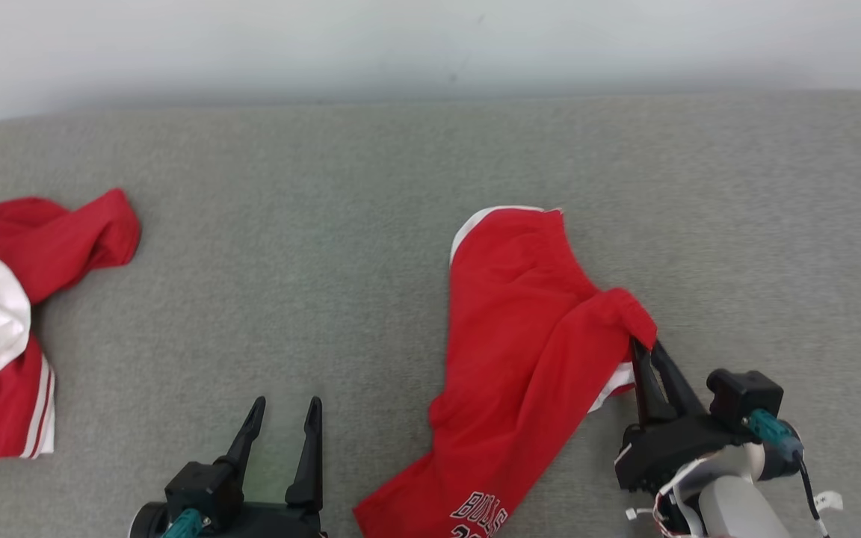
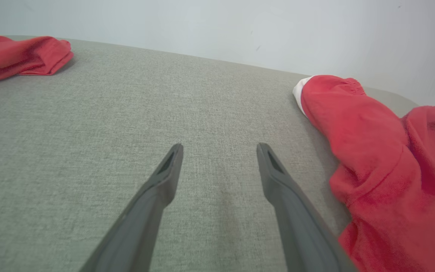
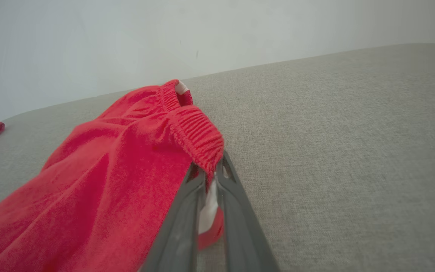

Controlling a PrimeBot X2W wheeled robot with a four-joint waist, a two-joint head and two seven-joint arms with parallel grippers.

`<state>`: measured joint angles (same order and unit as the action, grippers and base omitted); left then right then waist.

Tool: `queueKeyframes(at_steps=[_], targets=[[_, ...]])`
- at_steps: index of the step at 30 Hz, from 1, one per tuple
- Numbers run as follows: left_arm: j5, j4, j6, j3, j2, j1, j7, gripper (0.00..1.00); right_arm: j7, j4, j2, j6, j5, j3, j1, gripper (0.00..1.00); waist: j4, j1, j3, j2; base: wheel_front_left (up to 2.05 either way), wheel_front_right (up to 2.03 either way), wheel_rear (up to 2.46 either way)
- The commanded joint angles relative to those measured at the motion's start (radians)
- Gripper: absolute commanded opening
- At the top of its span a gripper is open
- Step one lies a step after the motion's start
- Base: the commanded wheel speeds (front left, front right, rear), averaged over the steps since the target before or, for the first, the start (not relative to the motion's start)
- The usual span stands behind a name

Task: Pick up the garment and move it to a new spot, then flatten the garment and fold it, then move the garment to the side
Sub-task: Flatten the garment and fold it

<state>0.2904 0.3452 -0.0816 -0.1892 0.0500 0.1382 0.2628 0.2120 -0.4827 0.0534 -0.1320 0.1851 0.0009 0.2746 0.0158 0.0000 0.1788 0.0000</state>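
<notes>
Pinching the red shorts (image 1: pixel 520 336) at the elastic waistband, the right gripper (image 1: pixel 643 345) is clamped on the cloth.
The shorts lie crumpled on the grey bench (image 1: pixel 288 224), right of centre, with the lettered leg end toward the robot. The left gripper (image 1: pixel 286 407) hovers near their left side, fingers spread wide, holding nothing. Another red-and-white garment (image 1: pixel 4 321) lies well apart at the far left.

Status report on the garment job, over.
Right tool shut on red shorts at waistband. Left tool open, empty. Other red garment far left, not in the way.
</notes>
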Motion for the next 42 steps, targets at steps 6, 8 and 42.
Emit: queueKeyframes(at_steps=[6,8,42], targets=[[-0.004,-0.006,-0.004,-0.002,0.001,0.014,0.003,1.00,0.034,-0.107,-0.004,0.002,-0.042,-0.024,0.077,1.00,0.082,0.0000,0.073,0.0000,0.00,0.00,0.00],[-0.011,-0.007,-0.004,0.005,0.001,0.003,0.003,1.00,0.044,-0.135,-0.004,0.002,-0.045,-0.028,0.086,1.00,0.077,0.0000,0.060,0.0000,0.00,0.00,0.00],[0.125,0.100,-0.048,-0.293,0.060,-0.171,0.003,1.00,0.052,0.036,-0.004,0.002,-0.007,-0.114,-0.156,1.00,0.008,0.0000,-0.138,0.0000,0.00,0.00,0.00]])
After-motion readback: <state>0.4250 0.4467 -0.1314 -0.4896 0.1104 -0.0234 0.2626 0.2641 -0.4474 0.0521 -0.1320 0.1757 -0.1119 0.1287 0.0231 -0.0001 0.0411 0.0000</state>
